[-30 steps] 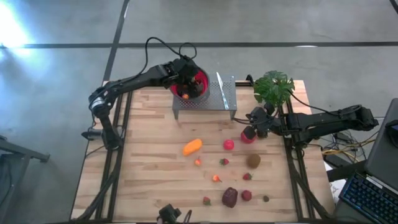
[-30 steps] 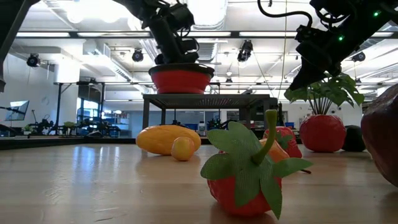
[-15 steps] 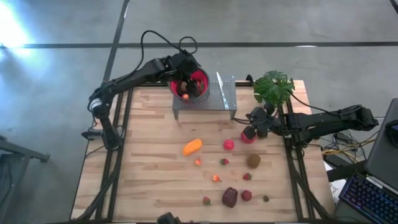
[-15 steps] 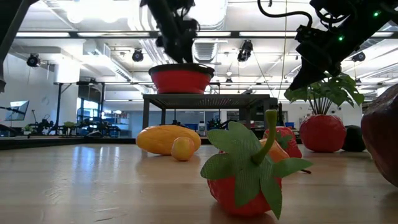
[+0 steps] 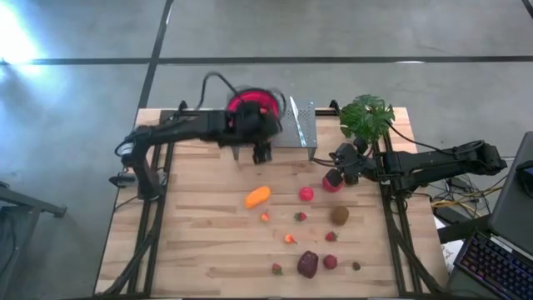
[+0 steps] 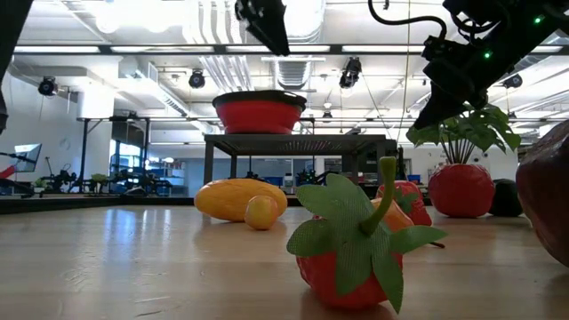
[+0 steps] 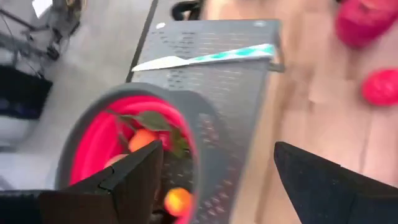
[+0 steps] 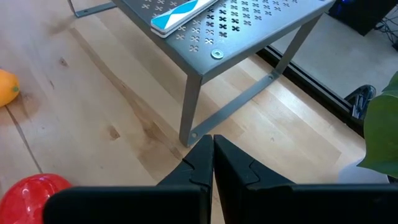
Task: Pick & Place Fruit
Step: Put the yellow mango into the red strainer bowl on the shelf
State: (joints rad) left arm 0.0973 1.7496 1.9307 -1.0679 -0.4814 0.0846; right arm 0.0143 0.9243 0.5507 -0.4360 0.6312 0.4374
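Reaching for the next fruit looks like the step in hand: left gripper (image 5: 263, 152) is empty, fingers spread wide, hanging above the table's wood just in front of the grey perforated stand (image 5: 301, 127).

Red-lined bowl (image 7: 93, 134) on that stand already holds a few small fruits. The rest are loose on the table (image 5: 191, 225): elongated orange fruit (image 5: 257, 197) nearest, red apple (image 5: 306, 194), kiwi (image 5: 339, 216), maroon fruit (image 5: 307, 264) at the near edge.

To do it well: go for the orange one, align the fingers across its short axis, come straight down, and close only once they straddle it.

Left arm is stretched sideways across the table's far edge, wrist dipped. Right gripper (image 8: 213, 152) is fully closed on nothing, parked beside the potted plant (image 5: 366, 117).
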